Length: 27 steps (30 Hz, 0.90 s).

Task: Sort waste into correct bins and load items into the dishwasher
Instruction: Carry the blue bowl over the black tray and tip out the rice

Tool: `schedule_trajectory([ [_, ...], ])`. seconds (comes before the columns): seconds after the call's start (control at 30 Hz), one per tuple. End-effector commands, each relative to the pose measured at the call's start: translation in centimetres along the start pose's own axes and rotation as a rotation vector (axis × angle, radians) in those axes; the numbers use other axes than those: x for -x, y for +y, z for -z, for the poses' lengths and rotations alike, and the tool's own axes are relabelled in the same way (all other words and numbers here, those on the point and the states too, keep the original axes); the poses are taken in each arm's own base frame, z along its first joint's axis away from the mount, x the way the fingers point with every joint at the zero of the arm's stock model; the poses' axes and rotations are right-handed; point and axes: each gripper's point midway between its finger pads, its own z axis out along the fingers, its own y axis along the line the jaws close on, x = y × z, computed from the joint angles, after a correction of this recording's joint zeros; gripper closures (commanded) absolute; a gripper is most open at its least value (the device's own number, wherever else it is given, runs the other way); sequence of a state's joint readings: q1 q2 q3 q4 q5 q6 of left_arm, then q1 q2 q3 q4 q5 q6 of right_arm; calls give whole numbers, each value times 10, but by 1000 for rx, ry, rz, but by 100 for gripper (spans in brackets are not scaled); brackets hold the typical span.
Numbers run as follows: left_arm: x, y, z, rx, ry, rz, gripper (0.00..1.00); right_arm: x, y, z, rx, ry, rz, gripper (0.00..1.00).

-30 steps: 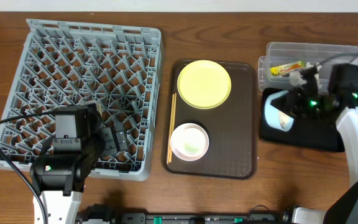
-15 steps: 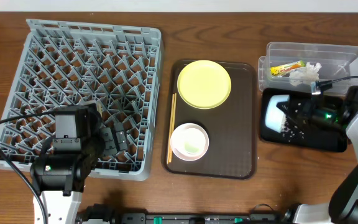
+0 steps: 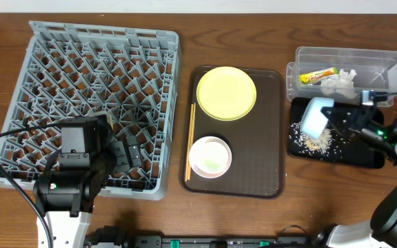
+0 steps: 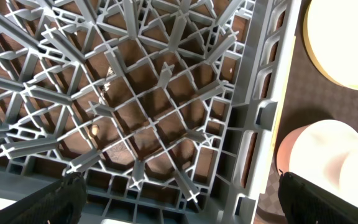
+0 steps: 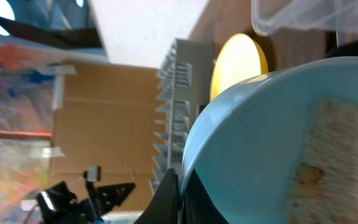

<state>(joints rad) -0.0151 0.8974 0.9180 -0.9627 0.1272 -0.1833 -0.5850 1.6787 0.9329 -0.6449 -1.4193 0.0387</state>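
My right gripper (image 3: 341, 121) is shut on the rim of the light blue bowl (image 3: 315, 117) and holds it tipped on its side over the black tray (image 3: 364, 155). Rice scraps (image 3: 316, 141) lie scattered on that tray. In the right wrist view the fingers (image 5: 178, 193) pinch the bowl (image 5: 260, 137), with food residue (image 5: 344, 155) stuck inside. The clear tub (image 3: 381, 65) holds the snack wrapper (image 3: 319, 75) and the napkin (image 3: 340, 83). The yellow plate (image 3: 226, 92), pink-white bowl (image 3: 210, 157) and chopsticks (image 3: 190, 141) lie on the brown tray. My left gripper (image 4: 179, 202) is open over the grey rack (image 4: 154, 112).
The grey rack (image 3: 102, 103) fills the left side of the table. The dark brown serving tray (image 3: 267, 138) sits in the middle. My left arm (image 3: 74, 165) hangs over the rack's front edge. Bare wood table lies in front of the trays.
The right gripper has tipped the blue bowl further and drawn back to the right. Rice scraps have spilled onto the black tray. The left arm has not moved.
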Motion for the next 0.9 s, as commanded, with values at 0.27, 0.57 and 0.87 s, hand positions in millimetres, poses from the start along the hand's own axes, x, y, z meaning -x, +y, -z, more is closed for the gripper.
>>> schedule_trajectory([
  [0.27,6,-1,5,1,-22,-14,2,26,10,56,107,-182,-1,99],
  [0.57,6,-1,5,2,-22,-13,2,35,6,78,97,-252,9,99],
  [0.87,6,-1,5,2,-21,-13,2,25,11,52,114,-166,-19,99],
])
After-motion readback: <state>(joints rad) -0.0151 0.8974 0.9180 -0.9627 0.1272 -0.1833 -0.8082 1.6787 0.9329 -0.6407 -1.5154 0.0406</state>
